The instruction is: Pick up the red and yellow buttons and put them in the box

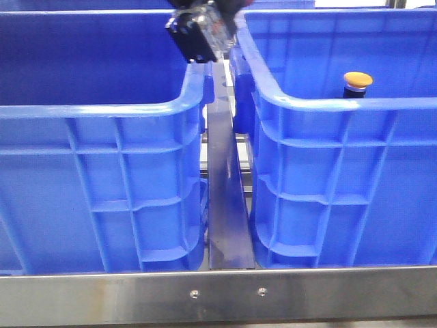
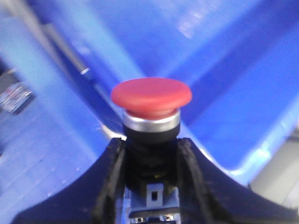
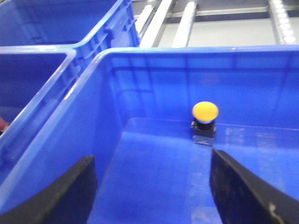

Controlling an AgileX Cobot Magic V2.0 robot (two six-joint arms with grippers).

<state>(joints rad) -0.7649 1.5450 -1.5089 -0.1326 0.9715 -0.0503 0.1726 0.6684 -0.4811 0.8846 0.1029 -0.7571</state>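
My left gripper (image 2: 150, 145) is shut on the black body of the red button (image 2: 151, 95), whose cap and silver collar stick out past the fingertips. Blurred blue box walls lie behind it. In the front view a black arm head (image 1: 200, 33) hangs at the top centre, over the inner rim of the left box (image 1: 102, 109). The yellow button (image 3: 205, 112) (image 1: 358, 81) stands upright on the floor of the right box (image 3: 154, 53) (image 1: 341, 104), against a wall. My right gripper (image 3: 152, 156) is open and empty above that box's floor, short of the yellow button.
A metal rail (image 1: 225, 198) runs down the narrow gap between the two boxes. A steel frame bar (image 1: 218, 294) crosses the front. Another blue crate (image 3: 42, 18) stands beyond the left box, and conveyor rollers (image 3: 182, 23) lie past the right box.
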